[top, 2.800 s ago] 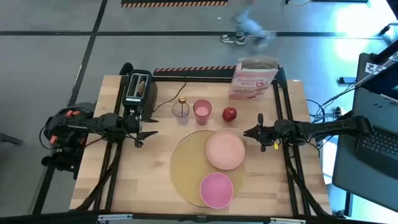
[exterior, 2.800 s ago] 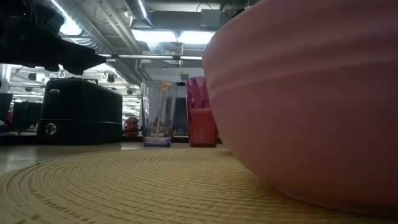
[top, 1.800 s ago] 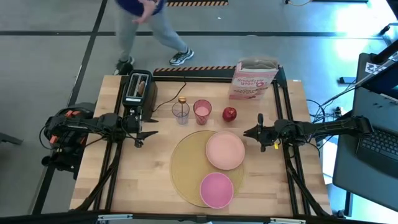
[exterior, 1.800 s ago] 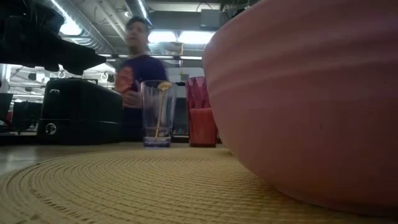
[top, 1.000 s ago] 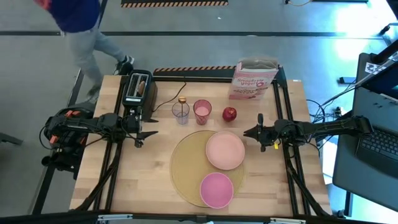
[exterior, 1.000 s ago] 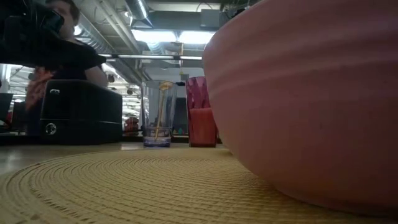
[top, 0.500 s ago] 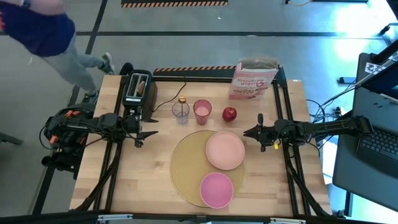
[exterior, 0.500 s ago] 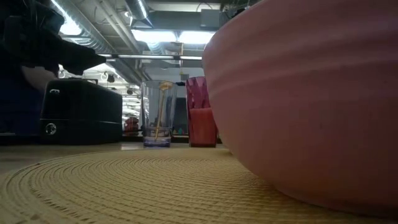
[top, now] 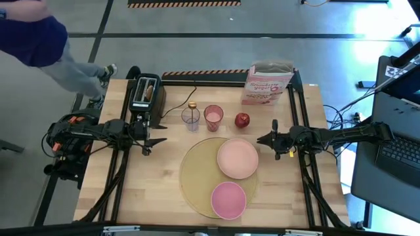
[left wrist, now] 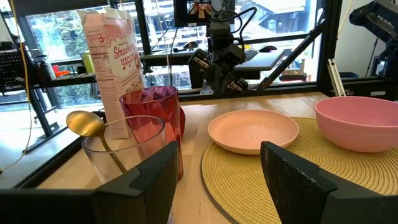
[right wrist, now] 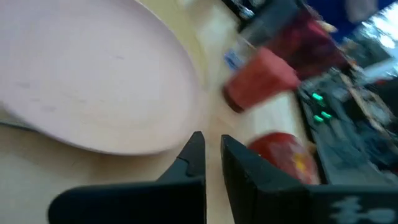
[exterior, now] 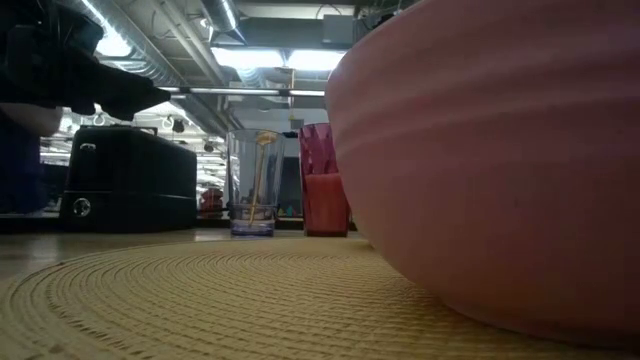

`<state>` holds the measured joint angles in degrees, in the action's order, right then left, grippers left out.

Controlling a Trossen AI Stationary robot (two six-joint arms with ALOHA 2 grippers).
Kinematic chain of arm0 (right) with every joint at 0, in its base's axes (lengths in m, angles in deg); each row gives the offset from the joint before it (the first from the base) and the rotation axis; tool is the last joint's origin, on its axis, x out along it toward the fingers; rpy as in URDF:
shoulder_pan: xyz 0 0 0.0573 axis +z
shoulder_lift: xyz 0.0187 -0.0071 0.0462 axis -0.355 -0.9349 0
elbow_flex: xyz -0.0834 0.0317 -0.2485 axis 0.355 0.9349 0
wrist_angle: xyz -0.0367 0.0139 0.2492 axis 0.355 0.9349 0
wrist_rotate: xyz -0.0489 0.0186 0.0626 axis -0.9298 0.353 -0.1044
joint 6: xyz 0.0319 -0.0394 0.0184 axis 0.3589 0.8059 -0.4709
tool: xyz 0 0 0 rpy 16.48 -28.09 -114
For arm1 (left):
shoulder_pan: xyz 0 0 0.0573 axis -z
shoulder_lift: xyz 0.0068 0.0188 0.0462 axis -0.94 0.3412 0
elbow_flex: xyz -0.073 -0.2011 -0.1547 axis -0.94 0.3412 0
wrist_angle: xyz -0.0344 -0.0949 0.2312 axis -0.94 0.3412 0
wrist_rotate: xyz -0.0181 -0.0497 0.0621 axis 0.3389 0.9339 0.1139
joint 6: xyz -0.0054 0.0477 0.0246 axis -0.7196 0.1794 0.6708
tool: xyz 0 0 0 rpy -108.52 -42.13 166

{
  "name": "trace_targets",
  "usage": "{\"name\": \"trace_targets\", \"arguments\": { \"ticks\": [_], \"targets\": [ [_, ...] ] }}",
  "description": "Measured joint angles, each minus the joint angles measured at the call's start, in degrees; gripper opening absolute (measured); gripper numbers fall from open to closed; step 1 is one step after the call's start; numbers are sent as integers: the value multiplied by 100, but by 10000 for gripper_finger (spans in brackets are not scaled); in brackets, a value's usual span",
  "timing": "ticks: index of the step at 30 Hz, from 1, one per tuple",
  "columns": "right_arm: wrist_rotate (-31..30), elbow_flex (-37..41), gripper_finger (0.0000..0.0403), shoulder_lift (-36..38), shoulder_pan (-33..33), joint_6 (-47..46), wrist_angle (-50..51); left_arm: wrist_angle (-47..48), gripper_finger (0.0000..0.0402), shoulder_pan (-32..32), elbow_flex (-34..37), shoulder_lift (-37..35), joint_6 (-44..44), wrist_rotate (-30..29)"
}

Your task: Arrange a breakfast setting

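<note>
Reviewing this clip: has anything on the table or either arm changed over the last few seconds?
Nothing on the table moved. The only change is a person beyond the far edge, who walked from right to left. The left gripper stays open by the toaster, the right gripper shut beside the plate; neither holds anything.

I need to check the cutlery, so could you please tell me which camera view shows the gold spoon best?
The left wrist view: the gold spoon stands in a clear glass tumbler, bowl end up. The high view shows only a small gold dot; the low view a faint handle; the right wrist view nothing.
</note>
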<state>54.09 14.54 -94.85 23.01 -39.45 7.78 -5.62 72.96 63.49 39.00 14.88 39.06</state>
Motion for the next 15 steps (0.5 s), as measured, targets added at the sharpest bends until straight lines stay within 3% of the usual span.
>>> {"name": "trace_targets", "arguments": {
  "ticks": [9, 15],
  "targets": [
    [-1292, -2, 24, 0, 0, 130, -103, -130, 218, 0, 2, 0, -229, 12],
    [-1412, -4, 24, -1, 0, 145, -111, -395, 218, 1, 0, 0, -557, 15]
  ]
}}
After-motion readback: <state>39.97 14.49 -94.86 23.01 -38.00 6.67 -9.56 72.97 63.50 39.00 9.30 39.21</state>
